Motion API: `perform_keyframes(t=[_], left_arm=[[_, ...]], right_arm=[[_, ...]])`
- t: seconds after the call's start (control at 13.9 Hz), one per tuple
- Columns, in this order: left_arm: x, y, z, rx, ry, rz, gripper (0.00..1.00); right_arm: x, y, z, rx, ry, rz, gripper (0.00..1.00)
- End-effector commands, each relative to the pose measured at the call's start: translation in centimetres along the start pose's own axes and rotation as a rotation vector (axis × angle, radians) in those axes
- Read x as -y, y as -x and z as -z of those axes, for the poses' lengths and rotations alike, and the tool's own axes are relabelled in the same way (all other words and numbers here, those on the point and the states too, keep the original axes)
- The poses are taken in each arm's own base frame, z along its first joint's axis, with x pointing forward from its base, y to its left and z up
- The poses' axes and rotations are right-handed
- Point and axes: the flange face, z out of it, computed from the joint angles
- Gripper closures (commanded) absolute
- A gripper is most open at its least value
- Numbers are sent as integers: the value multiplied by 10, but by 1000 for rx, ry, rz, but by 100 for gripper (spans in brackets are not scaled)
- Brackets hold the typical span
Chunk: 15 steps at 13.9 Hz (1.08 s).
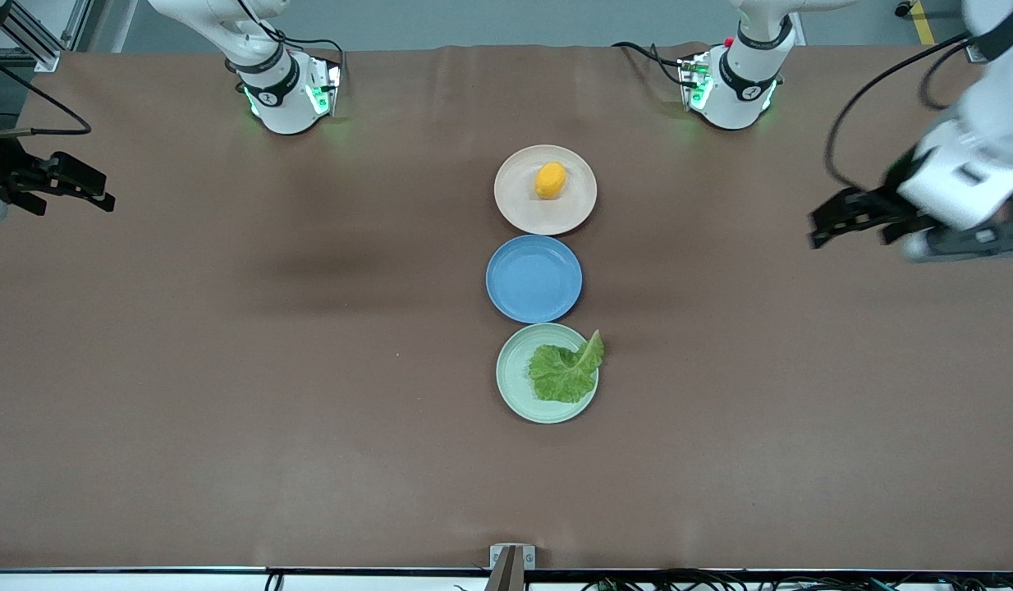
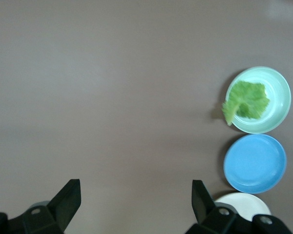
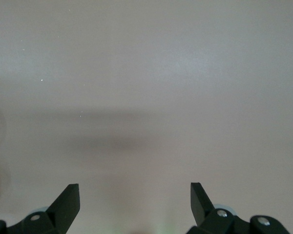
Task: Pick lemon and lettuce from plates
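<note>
Three plates: set in a row down the middle of the brown table (image 1: 227, 369), each just beside the next.
Beige plate (image 1: 545, 190): placed closest to the robot bases. The lemon is held on it.
Blue plate (image 1: 534, 278): placed in the middle of the row. Nothing is seen on it.
Green plate (image 1: 547, 373): placed nearest the front camera. The lettuce is held on it.
Lemon (image 1: 550, 180): laid on the beige plate, a little toward the bases from the plate's middle. Its long way is tipped, one end toward the bases and the left arm's end of the table, the other end toward the front camera.
Lettuce (image 1: 566, 369): laid flat on the green plate, on the part toward the left arm's end of the table. Its pale stem end is pointed toward the blue plate and sticks out over the rim. Its wide crinkly end is turned toward the front camera.
Left gripper (image 1: 853, 218): held in the air over bare table at the left arm's end, well apart from the plates. Its jaws are spread wide and nothing is gripped.
Right gripper (image 1: 63, 190): held in the air over bare table at the right arm's end, well apart from the plates. Its jaws are spread wide and nothing is gripped.
</note>
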Motion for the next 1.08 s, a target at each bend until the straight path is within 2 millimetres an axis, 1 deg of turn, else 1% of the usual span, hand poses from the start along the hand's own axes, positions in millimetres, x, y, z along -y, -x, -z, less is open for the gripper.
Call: perform_keyframes(t=[0.0,0.07,0.14,0.22,0.29,0.36,0.43,0.5,0.57,0.65,0.86,1.01], left_arm=[[-67,-12,-74,114,9,105,0],[-96,-12,-102,126,4,146,0],[-119,-14,-121,115,23,176,0],[-134,-18,-138,102,41,204,0],[-155,-18,-163,102,51,244,0],[-185,-12,-189,100,59,294,0],[-200,-18,-205,80,91,363,0],[-218,-17,-228,77,107,440,0],[-243,-12,-239,70,123,515,0],[-255,-13,-253,79,126,587,0],[-278,-12,-286,67,147,713,0],[-284,-15,-309,3,162,778,0]], right_arm=[[0,9,3,-13,-14,12,0],[0,9,3,-11,-14,12,0],[0,9,3,-13,-14,12,0],[0,9,3,-13,-14,12,0],[0,9,3,-13,-14,12,0],[-1,9,3,-14,-14,10,0],[-1,9,3,-14,-14,10,0],[-1,9,4,-16,-13,10,0],[-1,9,6,-18,-10,9,0],[0,9,7,-15,-9,9,0],[-3,5,8,-14,-2,-3,0],[-6,-7,-3,2,0,-12,0]])
